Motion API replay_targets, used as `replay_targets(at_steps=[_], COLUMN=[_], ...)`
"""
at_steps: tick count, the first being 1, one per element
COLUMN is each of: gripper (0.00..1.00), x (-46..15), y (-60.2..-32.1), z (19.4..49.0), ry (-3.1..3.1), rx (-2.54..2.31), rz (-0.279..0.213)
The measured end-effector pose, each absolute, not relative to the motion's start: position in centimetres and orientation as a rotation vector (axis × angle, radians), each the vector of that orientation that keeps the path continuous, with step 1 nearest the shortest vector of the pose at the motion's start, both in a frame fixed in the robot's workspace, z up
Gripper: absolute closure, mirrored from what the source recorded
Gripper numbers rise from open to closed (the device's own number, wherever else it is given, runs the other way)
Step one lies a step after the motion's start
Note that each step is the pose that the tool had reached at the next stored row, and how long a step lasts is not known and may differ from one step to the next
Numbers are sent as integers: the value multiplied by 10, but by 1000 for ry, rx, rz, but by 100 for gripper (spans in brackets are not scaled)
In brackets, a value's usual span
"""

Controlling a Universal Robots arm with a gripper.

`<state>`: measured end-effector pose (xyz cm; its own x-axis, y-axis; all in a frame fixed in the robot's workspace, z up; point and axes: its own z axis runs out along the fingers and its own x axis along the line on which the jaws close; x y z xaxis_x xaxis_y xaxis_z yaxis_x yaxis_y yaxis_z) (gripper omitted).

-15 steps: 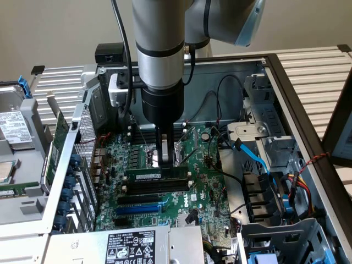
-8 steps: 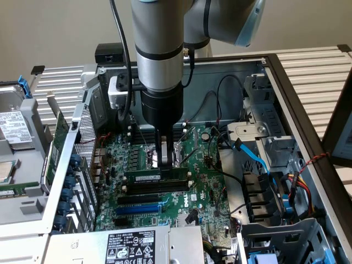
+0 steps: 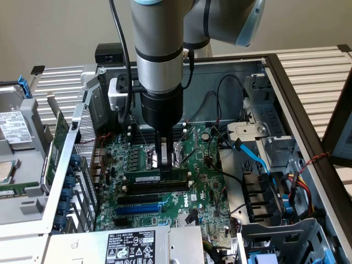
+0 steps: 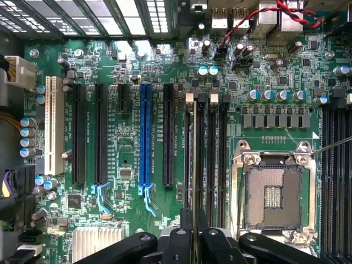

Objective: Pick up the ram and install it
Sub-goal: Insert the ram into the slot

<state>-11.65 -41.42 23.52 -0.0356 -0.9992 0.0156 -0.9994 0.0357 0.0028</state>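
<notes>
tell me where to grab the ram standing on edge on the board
The long top edge, near its middle, from straight above, pinching the two flat faces: the ram stands upright at the black slots, thin side up. The gripper pinches it there.

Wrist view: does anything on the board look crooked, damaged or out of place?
Nothing looks damaged. The memory stick sits straight, parallel to the neighbouring slots, gripped by the hand. Only the processor socket stands out: it is empty.
</notes>
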Motion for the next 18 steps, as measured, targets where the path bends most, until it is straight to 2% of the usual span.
replay_targets(at_steps=[18], gripper=[86], x=[-117], y=[-414], z=[234], ry=[-2246], rx=[2179], rz=[15])
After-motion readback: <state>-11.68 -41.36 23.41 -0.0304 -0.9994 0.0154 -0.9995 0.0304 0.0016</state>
